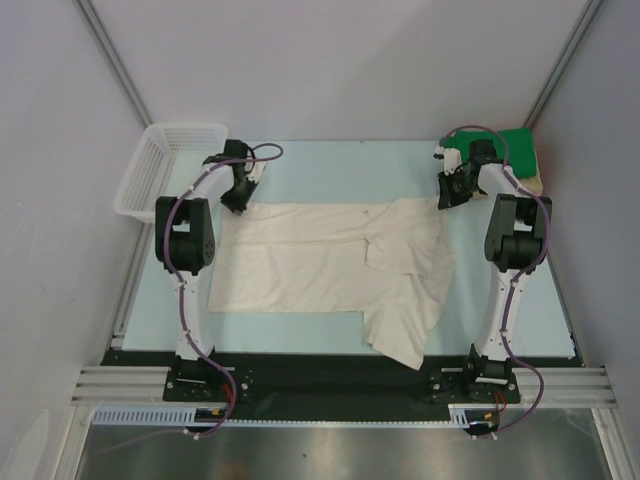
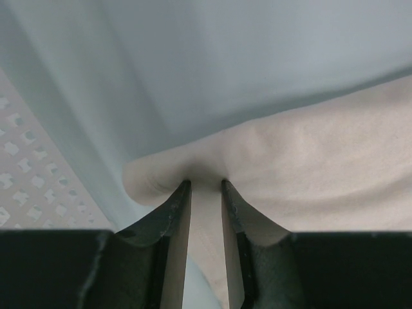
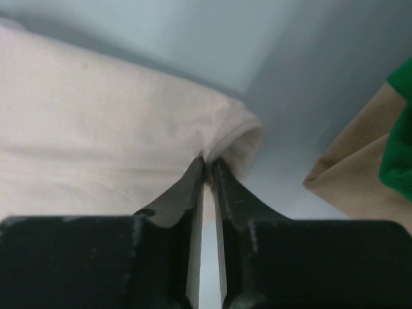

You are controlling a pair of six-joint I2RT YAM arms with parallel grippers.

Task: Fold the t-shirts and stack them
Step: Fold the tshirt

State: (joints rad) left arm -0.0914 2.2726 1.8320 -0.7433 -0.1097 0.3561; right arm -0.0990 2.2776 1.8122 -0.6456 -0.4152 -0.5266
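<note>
2 grippers are at the cream-white cloth t-shirt [image 1: 320, 255], which we see spread across the pale blue table [image 1: 330, 165]: the left gripper [image 2: 206, 183] is still part open at its far-left corner, the right gripper [image 3: 209, 161] pinches its far-right corner. The bright green folded t-shirt [image 1: 520, 150] lies on the peach-tan t-shirt [image 3: 351, 183], far right.

spread shirt [image 1: 330, 260]: creamy white
top stacked shirt [image 1: 520, 148]: bright green
bottom stacked shirt [image 3: 351, 183]: peach
basket [image 1: 165, 160]: white
table [image 1: 340, 165]: pale blue

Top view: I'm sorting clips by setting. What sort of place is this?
Probably a robot lab cell, not a home: plain grey walls on metal framing, left arm and right arm bolted to a rail, a shirt as test piece.
</note>
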